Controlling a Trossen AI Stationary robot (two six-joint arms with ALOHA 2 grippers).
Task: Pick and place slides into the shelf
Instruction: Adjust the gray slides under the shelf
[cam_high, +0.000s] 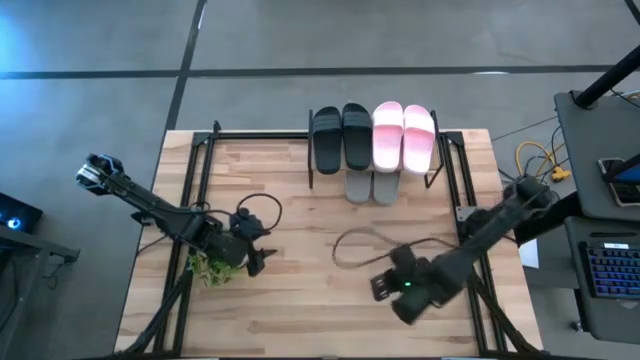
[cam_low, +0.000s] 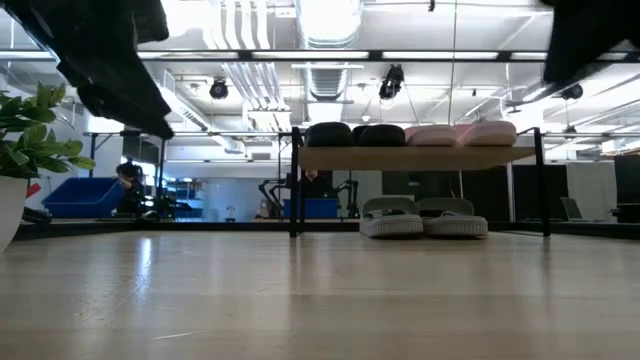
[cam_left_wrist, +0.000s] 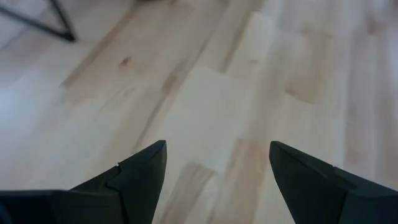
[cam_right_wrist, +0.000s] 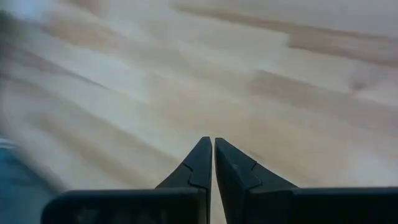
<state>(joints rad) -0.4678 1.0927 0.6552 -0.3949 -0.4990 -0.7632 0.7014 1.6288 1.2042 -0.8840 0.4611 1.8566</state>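
The shelf (cam_high: 437, 160) stands at the table's far middle. On its top board (cam_low: 420, 157) rest a black pair of slides (cam_high: 340, 138) and a pale pink pair (cam_high: 403, 136), soles down. A grey pair (cam_low: 425, 220) sits under the board, its ends sticking out toward the near side (cam_high: 370, 187). My left gripper (cam_high: 255, 264) hangs open over the table's left part, with bare wood between its fingers (cam_left_wrist: 217, 149). My right gripper (cam_high: 378, 288) hangs shut over the near right part of the table (cam_right_wrist: 212, 142), holding nothing.
A small potted plant (cam_high: 210, 268) stands by my left arm, at the left in the low view (cam_low: 25, 150). A thin dark cable loop (cam_high: 360, 245) shows over the table's middle. Black frame rails run along the table's left and right sides (cam_high: 190, 190).
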